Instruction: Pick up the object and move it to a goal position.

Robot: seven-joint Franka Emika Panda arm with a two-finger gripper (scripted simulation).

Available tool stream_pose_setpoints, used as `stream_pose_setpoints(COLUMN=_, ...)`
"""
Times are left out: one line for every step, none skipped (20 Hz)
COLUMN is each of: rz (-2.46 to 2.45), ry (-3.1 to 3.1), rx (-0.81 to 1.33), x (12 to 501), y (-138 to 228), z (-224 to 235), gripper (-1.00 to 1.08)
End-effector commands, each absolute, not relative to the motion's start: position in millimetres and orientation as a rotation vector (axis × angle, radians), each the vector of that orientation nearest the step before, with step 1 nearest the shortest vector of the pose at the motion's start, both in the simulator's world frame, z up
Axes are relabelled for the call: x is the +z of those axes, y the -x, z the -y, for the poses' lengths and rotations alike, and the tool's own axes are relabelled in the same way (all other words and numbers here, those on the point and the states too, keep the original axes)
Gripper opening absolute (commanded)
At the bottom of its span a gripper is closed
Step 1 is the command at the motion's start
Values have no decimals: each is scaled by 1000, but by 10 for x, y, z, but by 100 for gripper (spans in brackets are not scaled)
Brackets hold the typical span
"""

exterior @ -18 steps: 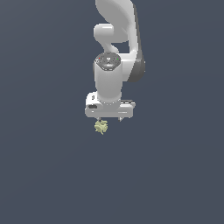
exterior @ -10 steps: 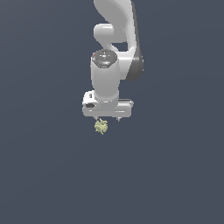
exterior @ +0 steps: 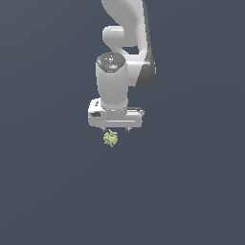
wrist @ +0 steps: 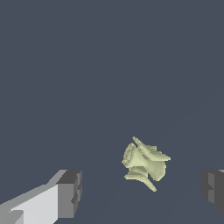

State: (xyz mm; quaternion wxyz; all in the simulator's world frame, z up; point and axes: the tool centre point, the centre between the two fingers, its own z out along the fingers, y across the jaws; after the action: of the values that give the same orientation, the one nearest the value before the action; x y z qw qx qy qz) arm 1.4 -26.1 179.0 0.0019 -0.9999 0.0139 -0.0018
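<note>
The white Panda arm (exterior: 125,43) descends from the top of the exterior view and terminates in the end effector (exterior: 116,129), which points straight down at the dark blue-grey surface (exterior: 191,191). No edge or corner of the surface appears in either view, so positions cannot be referenced to them.

End effector state: the jaws stand wide apart. In the wrist view the two dark grey fingertips (wrist: 70,194) sit at opposite sides of the picture, with a broad gap of bare surface between them. Nothing is held, and neither fingertip touches anything.

Object: the object (wrist: 144,163) is a small, pale yellow-green, jagged clump with several pointed lobes projecting from a lumpy core. In the wrist view it lies within the gap between the fingertips, off the midline and nearer to the fingertip that is cut off by the picture edge (wrist: 214,189). It is clear of both.

In the exterior view the object (exterior: 111,138) appears directly below the end effector body, just under its lower edge and slightly toward the exterior view's left of its centre. It is much smaller than the end effector. Whether the fingertips have reached the level of the object cannot be determined from these views.
</note>
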Motion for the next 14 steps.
stream_pose_setpoints(rz=-62, ry=3137, rx=-5, x=1763, y=-4, z=272, gripper=100)
stream_pose_setpoints(rz=-75, ry=3136, rx=-5, x=1744, y=4, z=279, gripper=100)
stream_pose_setpoints(rz=-90, ry=3136, rx=-4, x=1721, y=12, z=287, gripper=100)
stream_pose_setpoints(rz=-109, ry=3135, rx=-4, x=1695, y=23, z=297, gripper=100)
stream_pose_setpoints(rz=-129, ry=3134, rx=-4, x=1665, y=35, z=308, gripper=100)
stream_pose_setpoints(rz=-153, ry=3133, rx=-4, x=1632, y=48, z=320, gripper=100)
stream_pose_setpoints(rz=-179, ry=3131, rx=-3, x=1596, y=64, z=334, gripper=100)
stream_pose_setpoints(rz=-207, ry=3129, rx=-3, x=1556, y=81, z=350, gripper=100)
stream_pose_setpoints(rz=-239, ry=3127, rx=-3, x=1512, y=101, z=367, gripper=100)
stream_pose_setpoints(rz=-273, ry=3124, rx=-2, x=1465, y=123, z=385, gripper=100)
stream_pose_setpoints(rz=-309, ry=3120, rx=-2, x=1415, y=147, z=406, gripper=100)
stream_pose_setpoints(rz=-349, ry=3116, rx=-2, x=1362, y=174, z=427, gripper=100)
stream_pose_setpoints(rz=-391, ry=3112, rx=-1, x=1306, y=203, z=451, gripper=100)
stream_pose_setpoints(rz=-431, ry=3107, rx=-1, x=1253, y=232, z=473, gripper=100)
